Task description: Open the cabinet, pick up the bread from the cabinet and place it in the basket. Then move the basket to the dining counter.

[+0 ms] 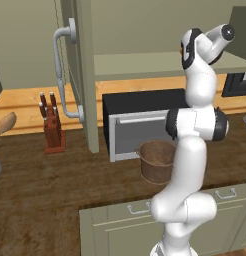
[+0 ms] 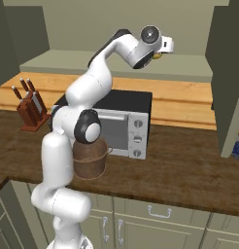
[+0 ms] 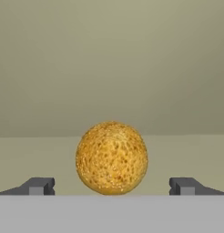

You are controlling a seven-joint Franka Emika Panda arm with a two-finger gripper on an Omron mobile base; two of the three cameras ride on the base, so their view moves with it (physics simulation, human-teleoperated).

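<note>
The cabinet stands open, its sage-green door (image 1: 84, 75) swung out with the silver bar handle (image 1: 61, 70) facing me. On the cabinet's shelf (image 2: 107, 63) sits the bread (image 3: 111, 157), a round golden-orange lump, and a sliver of the bread (image 2: 158, 55) peeks from under the hand. My gripper (image 3: 111, 186) is open, and its two fingertips (image 3: 38, 185) stand wide on either side of the bread without touching it. The brown basket (image 1: 156, 161) rests on the dark worktop in front of the toaster oven, empty as far as I can see. The dining counter is out of view.
A black and silver toaster oven (image 2: 124, 121) stands behind the basket (image 2: 90, 163). A knife block (image 1: 52, 127) sits to the left on the worktop (image 1: 40, 190). The other open cabinet door (image 2: 228, 78) hangs at the right. Drawer fronts (image 2: 155, 211) run below.
</note>
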